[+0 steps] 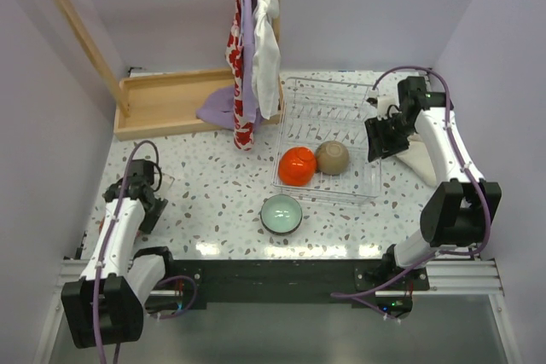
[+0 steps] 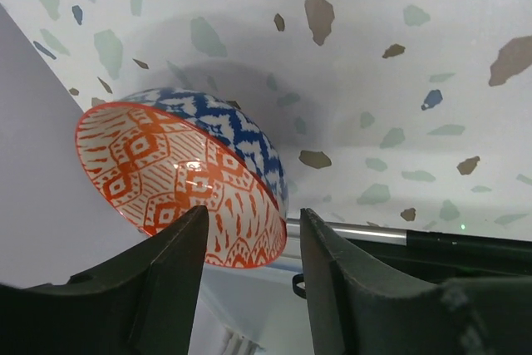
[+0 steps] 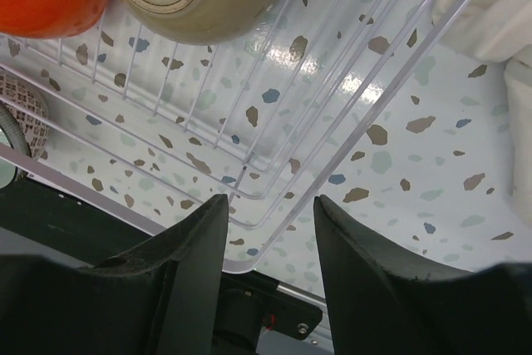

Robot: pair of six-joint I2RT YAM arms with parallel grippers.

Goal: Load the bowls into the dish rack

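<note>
Four bowls by my count. Two sit side by side at the near end of the dish rack (image 1: 334,110), both mouth-down: the orange-red bowl (image 1: 297,165) on the left and the tan bowl (image 1: 333,158) touching it on the right. The mint green bowl (image 1: 281,213) stands upright on the speckled table (image 1: 213,202), just in front of the rack. The fourth, a patterned bowl (image 2: 179,180), orange inside and blue outside, lies tipped on its side at the far left, close to the wall.

Two arms. The left gripper (image 2: 251,214) has its jaws partly apart around that patterned bowl's lower rim; one finger (image 2: 170,268) crosses the inside, and a sliver of gap shows at the other finger, so it is not clamped. The right gripper (image 3: 270,201) hovers over the rack's right edge with its jaws apart and holding nothing.

One wooden tray (image 1: 162,108) lies behind the rack to the left, with a purple cloth (image 1: 217,104) draped over it; a bunch of cloths (image 1: 254,49) hangs above; one white cloth (image 1: 422,158) lies by the right arm.
</note>
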